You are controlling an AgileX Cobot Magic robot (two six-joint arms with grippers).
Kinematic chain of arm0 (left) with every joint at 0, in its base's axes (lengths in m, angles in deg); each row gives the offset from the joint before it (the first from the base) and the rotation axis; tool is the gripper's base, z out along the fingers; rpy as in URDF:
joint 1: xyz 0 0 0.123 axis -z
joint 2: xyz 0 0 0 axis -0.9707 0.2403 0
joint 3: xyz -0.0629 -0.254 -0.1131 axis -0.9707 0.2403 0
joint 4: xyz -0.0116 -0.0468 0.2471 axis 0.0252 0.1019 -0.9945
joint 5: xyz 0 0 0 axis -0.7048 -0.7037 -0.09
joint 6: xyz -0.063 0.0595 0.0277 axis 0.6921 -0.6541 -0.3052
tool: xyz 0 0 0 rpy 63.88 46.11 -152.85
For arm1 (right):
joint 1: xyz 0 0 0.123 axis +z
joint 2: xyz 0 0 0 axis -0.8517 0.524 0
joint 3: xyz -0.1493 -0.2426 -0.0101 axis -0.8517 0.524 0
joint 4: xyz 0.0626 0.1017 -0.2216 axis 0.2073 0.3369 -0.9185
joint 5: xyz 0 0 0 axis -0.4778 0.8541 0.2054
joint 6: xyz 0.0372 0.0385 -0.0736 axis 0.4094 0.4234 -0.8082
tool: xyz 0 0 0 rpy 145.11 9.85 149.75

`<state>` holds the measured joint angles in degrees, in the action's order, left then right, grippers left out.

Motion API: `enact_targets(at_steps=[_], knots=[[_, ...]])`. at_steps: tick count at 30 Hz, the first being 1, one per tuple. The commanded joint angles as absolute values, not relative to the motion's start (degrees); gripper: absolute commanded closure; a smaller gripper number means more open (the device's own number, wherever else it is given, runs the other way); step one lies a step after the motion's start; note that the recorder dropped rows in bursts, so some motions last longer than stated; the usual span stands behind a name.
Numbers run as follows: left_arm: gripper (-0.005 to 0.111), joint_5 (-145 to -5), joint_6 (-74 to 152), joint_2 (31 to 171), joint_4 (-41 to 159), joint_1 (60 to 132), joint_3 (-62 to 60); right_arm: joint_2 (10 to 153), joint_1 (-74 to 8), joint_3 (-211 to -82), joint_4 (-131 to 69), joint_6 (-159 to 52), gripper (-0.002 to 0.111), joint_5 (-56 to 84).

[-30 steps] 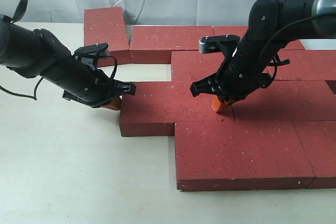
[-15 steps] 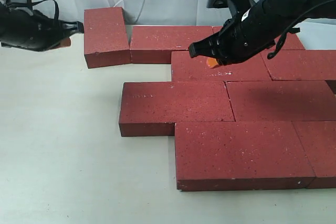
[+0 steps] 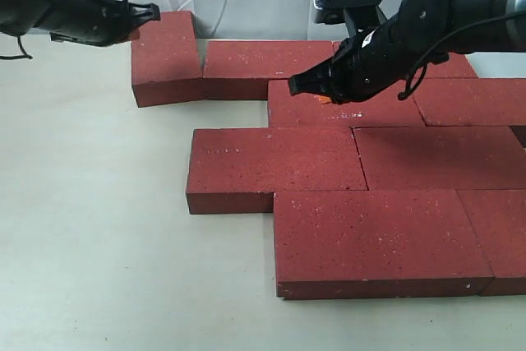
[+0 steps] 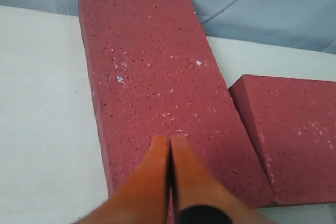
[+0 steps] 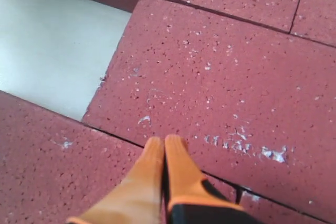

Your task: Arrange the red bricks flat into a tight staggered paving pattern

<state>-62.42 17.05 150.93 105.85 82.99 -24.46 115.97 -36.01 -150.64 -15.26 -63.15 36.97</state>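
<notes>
Standing here, the left gripper (image 3: pixel 138 26) tips are hard to see, but its wrist cam shows both orange fingers (image 4: pixel 155 161) pinched together, empty, w/ the skewed brick (image 3: pixel 167 59) right under them. Right gripper (image 5: pixel 164 141) same deal: closed, nothing held, just over the packed red bricks (image 3: pixel 362 228).

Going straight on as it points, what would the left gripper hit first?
Likely the top of the skewed back-left brick; the shut left gripper aims at it, height unclear.
</notes>
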Motion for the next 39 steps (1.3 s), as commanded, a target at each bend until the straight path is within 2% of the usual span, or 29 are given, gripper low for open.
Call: enact_targets(at_steps=[1,13,24,30,39], knots=[[0.107,-58.52,16.94,157.57,106.57,83.64,-29.23,117.48,-36.11,-152.68,-16.16,-63.64,0.109,36.77],[0.107,-51.59,18.97,162.44,103.44,82.27,-32.25,119.33,-36.00,-154.44,-16.34,-63.64,0.109,38.54],[0.107,-32.23,22.30,158.34,100.51,76.07,-31.82,119.33,-35.88,-154.44,-13.57,-63.64,0.109,42.13],[0.107,-30.30,22.18,156.07,100.53,76.22,-27.00,119.33,-34.41,-154.44,-13.72,-63.64,0.109,47.91],[0.107,-28.23,24.82,150.48,84.47,76.22,-19.86,117.52,-32.06,-154.44,-12.95,-63.76,0.109,52.37]])
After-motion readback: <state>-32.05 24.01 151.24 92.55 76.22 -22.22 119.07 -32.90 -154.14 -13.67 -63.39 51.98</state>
